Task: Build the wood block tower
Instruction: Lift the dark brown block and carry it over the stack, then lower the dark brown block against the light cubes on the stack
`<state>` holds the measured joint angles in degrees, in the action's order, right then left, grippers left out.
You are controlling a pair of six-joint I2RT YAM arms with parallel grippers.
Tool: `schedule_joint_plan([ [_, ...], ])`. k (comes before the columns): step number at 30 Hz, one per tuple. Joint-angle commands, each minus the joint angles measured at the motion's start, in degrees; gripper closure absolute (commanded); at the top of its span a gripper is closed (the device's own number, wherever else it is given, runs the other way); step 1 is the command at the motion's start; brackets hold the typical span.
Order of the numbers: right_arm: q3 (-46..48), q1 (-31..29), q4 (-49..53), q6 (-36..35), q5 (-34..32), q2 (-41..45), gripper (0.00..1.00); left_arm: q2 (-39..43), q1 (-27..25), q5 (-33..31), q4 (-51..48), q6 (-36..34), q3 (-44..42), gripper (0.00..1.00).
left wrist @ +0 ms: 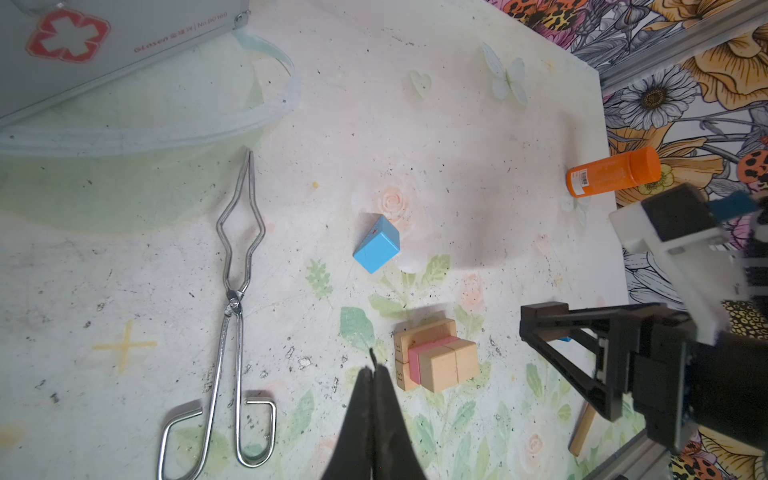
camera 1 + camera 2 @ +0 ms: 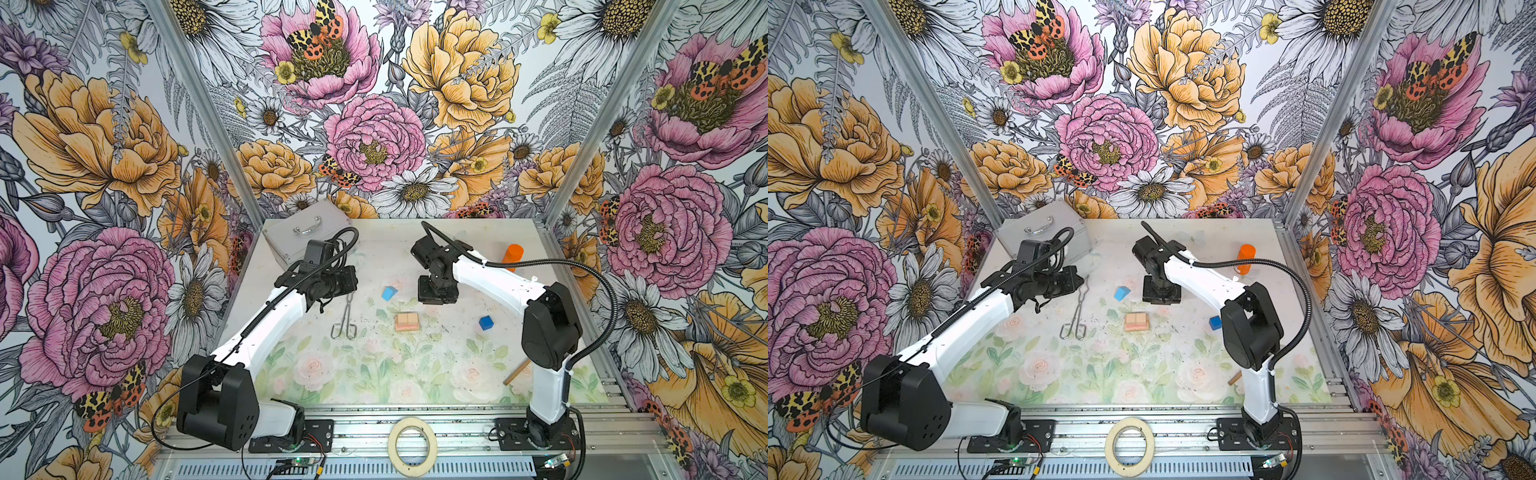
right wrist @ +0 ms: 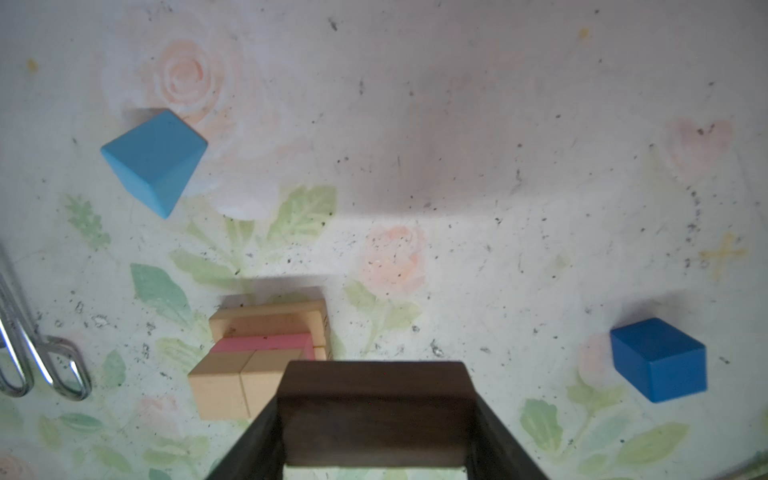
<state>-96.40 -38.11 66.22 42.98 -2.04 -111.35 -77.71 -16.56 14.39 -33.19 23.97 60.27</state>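
tower [image 2: 407,322]: middle of the worktop [image 2: 374,374]
tongs [image 2: 344,318]: left of tower
far cube [image 2: 389,293]: behind tower, leftward
side cube [image 2: 485,322]: right of tower
case [image 2: 291,237]: far left corner

Bright, even light falls from above in both top views, and the wide lens bends straight lines near the edges. Shadows on the table [image 2: 415,374] are soft and short. In the right wrist view the dark brown bar [image 3: 376,390], close to the lens, is blurred. In the left wrist view the tongs [image 1: 233,300] glint faintly.
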Motion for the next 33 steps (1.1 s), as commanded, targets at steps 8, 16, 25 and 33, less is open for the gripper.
schedule_joint_plan([
  [8,-3.3,-7.0,2.8,6.3,-1.4,0.8,0.70,3.9,-0.9,-1.7,1.1,-0.5,-1.9,0.99],
  [16,-5.1,-9.8,2.0,6.7,-2.2,-2.5,0.70,5.1,-1.4,-1.8,1.1,-0.3,-2.4,0.99],
  [25,-5.4,-10.1,-0.5,7.1,-1.5,-4.8,0.70,5.0,-1.4,-2.0,1.1,-0.4,-2.4,0.99],
  [33,-4.7,-10.1,-1.3,7.2,-2.7,-5.6,0.70,5.0,-1.3,-2.0,1.1,-0.4,-2.4,0.99],
])
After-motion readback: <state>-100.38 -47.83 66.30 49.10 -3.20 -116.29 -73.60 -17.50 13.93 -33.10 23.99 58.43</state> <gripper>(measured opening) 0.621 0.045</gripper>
